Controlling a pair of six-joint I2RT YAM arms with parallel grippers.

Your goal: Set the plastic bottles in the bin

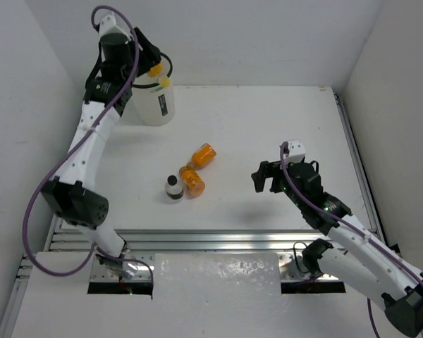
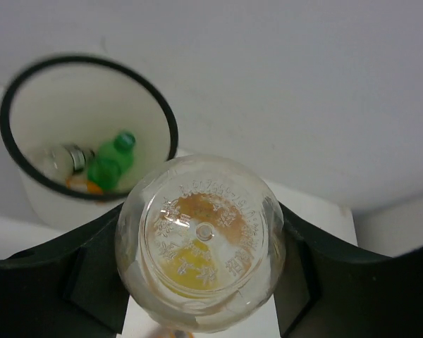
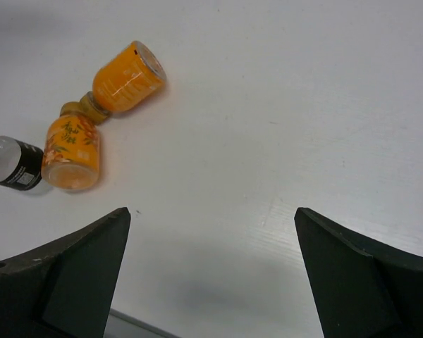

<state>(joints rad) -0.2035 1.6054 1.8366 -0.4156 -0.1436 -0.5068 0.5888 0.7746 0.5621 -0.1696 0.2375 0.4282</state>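
My left gripper [image 2: 201,243] is shut on a clear plastic bottle [image 2: 201,243] with yellowish residue, its base facing the wrist camera. In the top view this bottle [image 1: 160,76] hangs at the rim of the white bin [image 1: 155,109] at the back left. Inside the bin [image 2: 92,65] lie a green bottle [image 2: 111,163] and a clear one [image 2: 65,158]. Two orange bottles [image 1: 203,155] [image 1: 192,180] and a short clear bottle with a black label [image 1: 174,188] lie mid-table. My right gripper [image 1: 270,176] hovers open to their right, with nothing between its fingers [image 3: 77,260].
White walls close off the back and both sides. A metal rail [image 1: 218,239] runs along the table's near edge, and another [image 1: 356,155] along its right side. The orange bottles [image 3: 127,76] [image 3: 72,151] lie touching neck to neck.
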